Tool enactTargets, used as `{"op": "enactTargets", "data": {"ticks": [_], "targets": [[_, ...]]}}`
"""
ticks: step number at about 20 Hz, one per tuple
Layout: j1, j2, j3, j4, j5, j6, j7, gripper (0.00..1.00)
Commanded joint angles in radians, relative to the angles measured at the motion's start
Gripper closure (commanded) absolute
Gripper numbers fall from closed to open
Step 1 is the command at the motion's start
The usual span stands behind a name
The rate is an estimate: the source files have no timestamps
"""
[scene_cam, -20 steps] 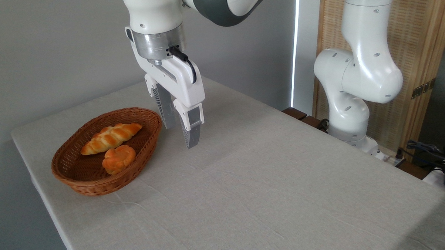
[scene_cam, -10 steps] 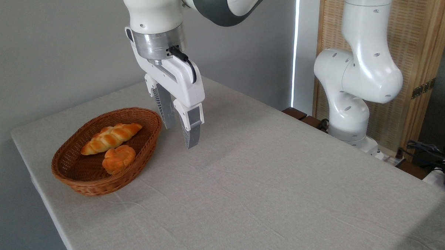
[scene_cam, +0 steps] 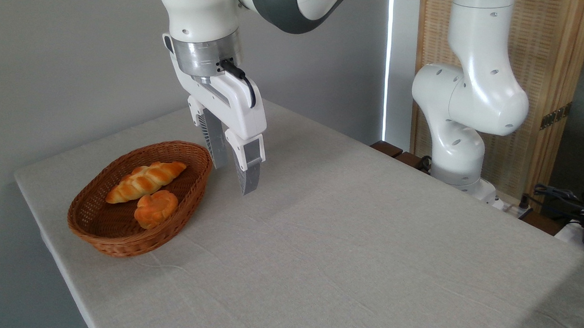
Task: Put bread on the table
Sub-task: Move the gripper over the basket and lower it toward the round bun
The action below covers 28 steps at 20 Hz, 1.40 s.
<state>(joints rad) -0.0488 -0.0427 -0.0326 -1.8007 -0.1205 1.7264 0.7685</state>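
The pincer (scene_cam: 232, 174) hangs empty, jaws parted (beside the basket (scene_cam: 194, 172)), bread (scene_cam: 156, 208) inside.

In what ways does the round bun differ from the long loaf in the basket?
The bun is small, round and flower-topped; the loaf is long and braided. The bun lies nearer the camera, the loaf behind it. Both are golden-orange and rest in the wicker basket.

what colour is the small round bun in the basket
Orange-golden, with a paler base; the fixed camera view shows the bun clearly.
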Motion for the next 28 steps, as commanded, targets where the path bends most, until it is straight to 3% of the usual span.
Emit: {"op": "enactTargets", "data": {"ticks": [1, 9, 14, 22, 25, 28], "targets": [[-0.020, 0.004, -0.001, 0.006, -0.021, 0.050, -0.037, 0.00], [-0.141, 0.018, -0.001, -0.023, -0.053, 0.186, -0.199, 0.00], [-0.250, 0.102, 0.000, -0.023, -0.044, 0.343, -0.377, 0.00], [-0.263, 0.198, -0.007, -0.014, -0.034, 0.536, -0.377, 0.00], [-0.269, 0.250, -0.018, -0.012, 0.021, 0.573, -0.379, 0.00], [-0.269, 0.284, -0.038, -0.012, 0.025, 0.616, -0.377, 0.00]]}}
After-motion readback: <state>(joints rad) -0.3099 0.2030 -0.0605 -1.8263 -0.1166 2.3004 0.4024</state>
